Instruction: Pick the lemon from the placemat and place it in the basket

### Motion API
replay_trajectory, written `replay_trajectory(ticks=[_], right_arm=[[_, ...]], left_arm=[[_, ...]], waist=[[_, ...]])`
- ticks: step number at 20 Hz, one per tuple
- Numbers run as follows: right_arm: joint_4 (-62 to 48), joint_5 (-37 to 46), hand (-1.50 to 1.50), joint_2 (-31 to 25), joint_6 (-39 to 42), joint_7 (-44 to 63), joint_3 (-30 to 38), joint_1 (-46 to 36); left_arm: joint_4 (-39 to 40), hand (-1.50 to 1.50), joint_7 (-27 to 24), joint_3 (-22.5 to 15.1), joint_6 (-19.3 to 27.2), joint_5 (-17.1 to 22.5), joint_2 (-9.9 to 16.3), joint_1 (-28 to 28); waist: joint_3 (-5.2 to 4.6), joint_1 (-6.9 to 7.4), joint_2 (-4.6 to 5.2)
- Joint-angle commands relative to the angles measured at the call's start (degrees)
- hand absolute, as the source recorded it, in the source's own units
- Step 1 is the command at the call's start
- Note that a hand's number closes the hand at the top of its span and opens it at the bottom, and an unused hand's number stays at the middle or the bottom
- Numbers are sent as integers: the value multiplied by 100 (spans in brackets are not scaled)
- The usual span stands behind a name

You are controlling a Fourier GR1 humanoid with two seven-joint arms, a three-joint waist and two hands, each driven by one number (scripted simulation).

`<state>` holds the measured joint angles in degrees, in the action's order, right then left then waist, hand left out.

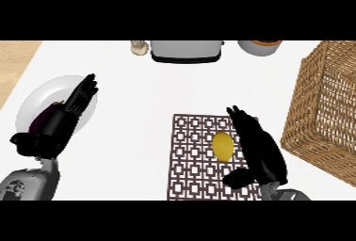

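While the right hand (259, 148) hovers with straight fingers above the placemat (198, 162), holding nothing, the lemon (222, 146) rests just left of its palm, possibly touching. Right of that hand stands the wicker basket (321, 108). Far left, the left hand (69, 110) hangs open above a plate (42, 101) on the white desk (139, 84).

Beside the black right hand (259, 146), a yellow lemon (222, 146) lay on a dark brown lattice-patterned placemat (198, 160), with a tan woven basket (323, 108) beyond
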<state>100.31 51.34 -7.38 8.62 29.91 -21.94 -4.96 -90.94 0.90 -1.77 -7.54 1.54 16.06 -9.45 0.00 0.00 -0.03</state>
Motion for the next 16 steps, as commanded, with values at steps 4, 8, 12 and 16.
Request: replay_trajectory(ticks=[4, 8, 12, 16], right_arm=[[-103, 385, -150, 65, -66, -144, -163, 384], [-839, 421, -150, 249, -76, -314, 214, -206], [-1020, 935, -150, 720, -261, 157, -316, -74], [-1281, 756, -150, 419, -369, -420, 139, 42]], left_arm=[[56, 0, 87, 66, -47, -161, -303, -90], [183, 0, 289, 328, -251, -125, -184, -445], [112, 0, 142, 427, -444, -61, -165, -206], [-281, 0, -99, 223, -305, -364, -435, 384]], waist=[[1, -13, 1], [1, -5, 5], [0, -1, 2], [1, 9, -1]])
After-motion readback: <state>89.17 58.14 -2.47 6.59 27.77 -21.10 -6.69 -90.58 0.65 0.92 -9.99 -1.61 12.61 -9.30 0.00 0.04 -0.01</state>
